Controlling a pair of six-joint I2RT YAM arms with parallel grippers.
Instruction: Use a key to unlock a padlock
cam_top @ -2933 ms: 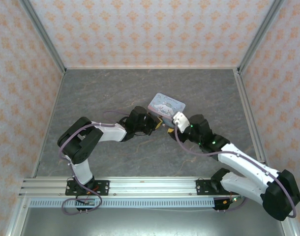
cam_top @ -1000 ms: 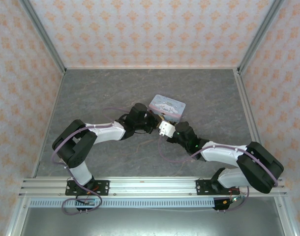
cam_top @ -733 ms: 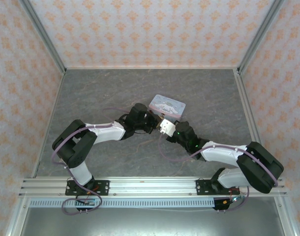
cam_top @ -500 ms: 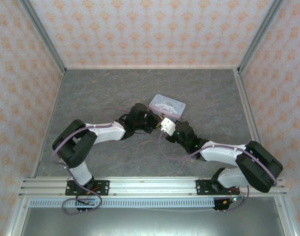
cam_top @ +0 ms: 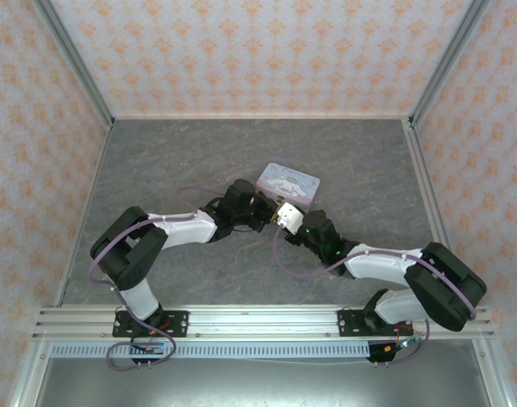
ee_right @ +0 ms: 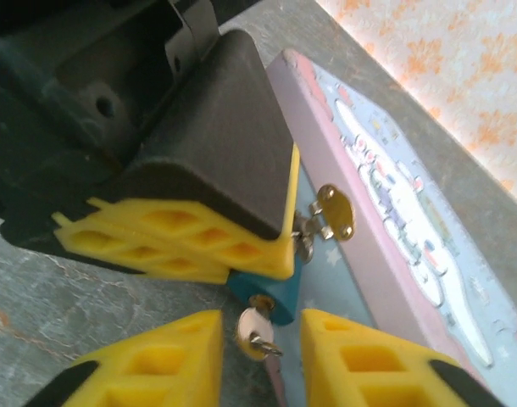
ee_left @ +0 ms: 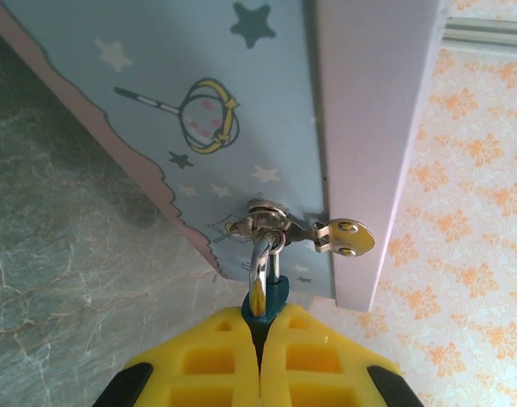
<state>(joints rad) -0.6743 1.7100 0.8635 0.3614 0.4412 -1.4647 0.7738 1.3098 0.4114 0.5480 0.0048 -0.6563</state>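
Closest to me, my right pincer [ee_right: 261, 348] stands open, its two yellow fingers [ee_right: 148, 360] apart with the key [ee_right: 251, 326] in the gap between them. Neither pad presses on the key as far as I can see, so I have hold of nothing on that side. The key's small yellowish bow, with a bit of wire ring hanging from it, stands out of the near end of the padlock [ee_right: 274, 298], which looks to be where its keyhole sits. Just past that, my left pincer [ee_left: 260, 326] is closed tight, its yellow fingers pressed together on the teal body of the padlock, so only the top edge of the body peeks out above them. The metal shackle [ee_left: 259, 264] rises from that body and passes through the loop of the hasp [ee_left: 341, 237] on the side of the pastel-blue tin [ee_left: 241, 93], so the padlock hangs at the tin's latch, gripped from one side and faced by my open fingers from the other. From above, both my wrists meet at the tin's near edge, in the middle of the grey marbled table [cam_top: 182, 161]. Beyond the tin stands the orange-patterned wall [cam_top: 258, 51].
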